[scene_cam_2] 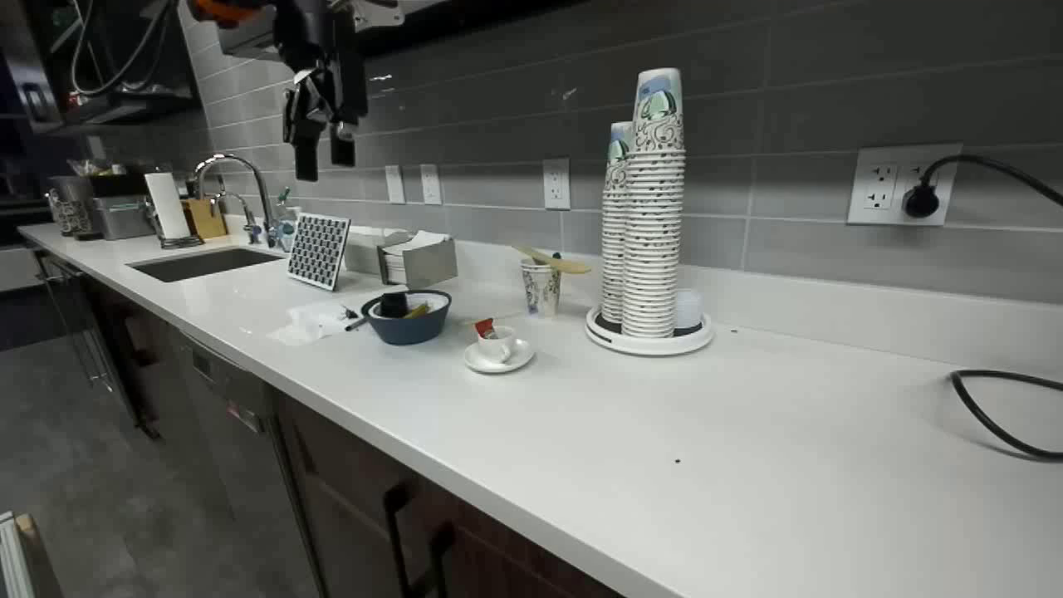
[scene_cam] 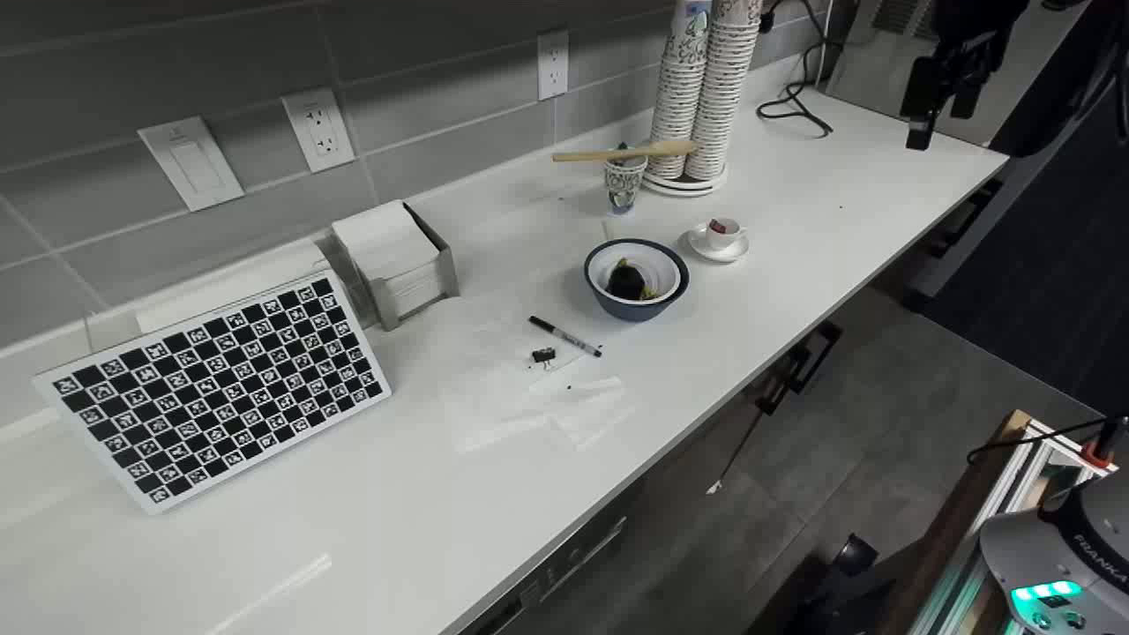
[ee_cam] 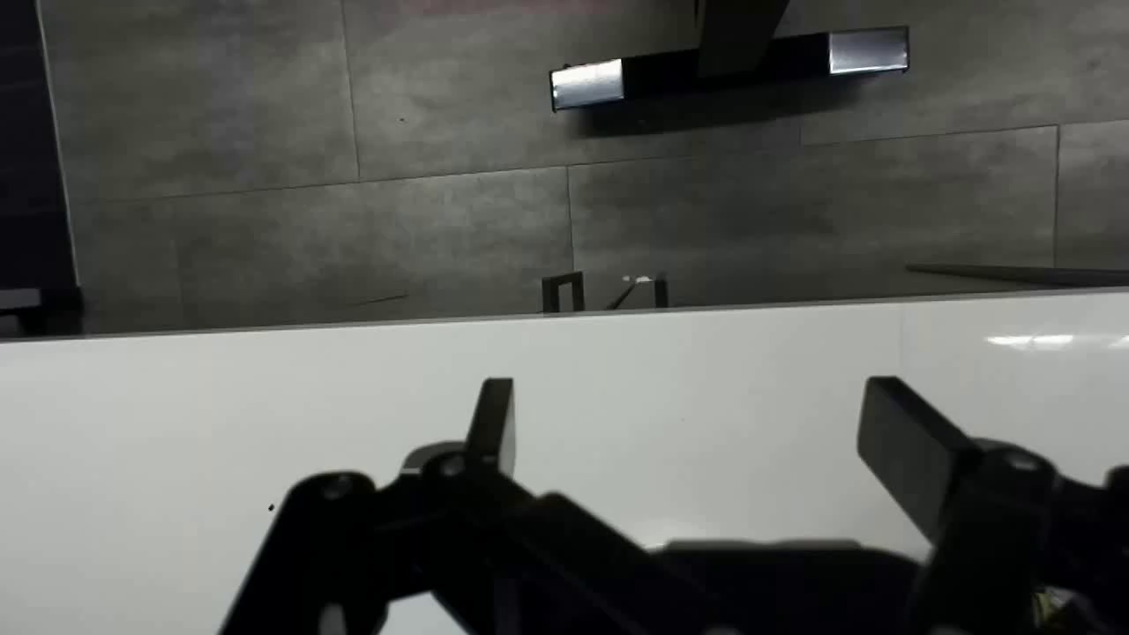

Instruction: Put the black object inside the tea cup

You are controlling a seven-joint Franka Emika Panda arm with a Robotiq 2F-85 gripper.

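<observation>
All along the white counter point(scene_cam: 379, 494), make the first travel high and unhurried, well clear of the stacked paper cups point(scene_cam_2: 653, 241), likely to topple at a knock. Bring the gripper point(ee_cam: 692, 414) across with fingers point(ee_cam: 904, 459) wide apart as now, nothing between them. Expect no help at this pose from the wrist view, showing neither the thing to lift nor its goal; steer by both exterior views instead. Pass over the blue-rimmed bowl point(scene_cam: 637, 310) without brushing it, then come down on the side away from the saucer point(scene_cam: 699, 245). Spare that saucer, bearing the upright tea cup point(scene_cam: 728, 236), on the way. Ignore the dark lump point(scene_cam: 627, 283) inside the bowl and take the marker point(scene_cam: 565, 336), more likely the black object meant, from the counter just beside that bowl. Turn the fingers to close across its narrow width, descend straight, and stop short of pressing into the counter. Favour a hold toward one end over the middle, for tipping it upright above the cup; judge it too long to lie flat inside. Leave alone the binder clip point(scene_cam: 544, 354) close by, and, at release, allow for the small red piece point(scene_cam_2: 485, 328) poking above the cup's rim.
</observation>
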